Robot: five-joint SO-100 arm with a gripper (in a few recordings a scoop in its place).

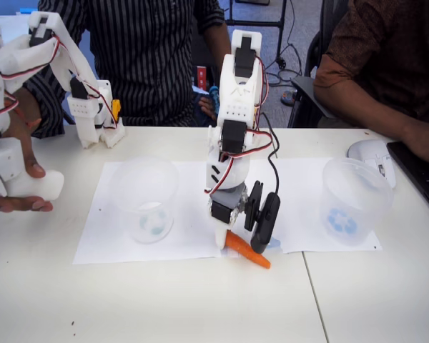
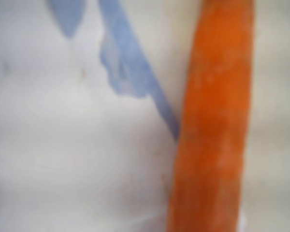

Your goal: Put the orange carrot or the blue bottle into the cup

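While my tool (image 1: 232,241) sat low over the orange carrot (image 1: 249,251) lying on the desk (image 1: 200,307) right of the cup (image 1: 149,200), I couldn't tell if it pinched. Carrot looked light, stiff, smooth; I'd grab the thick middle.
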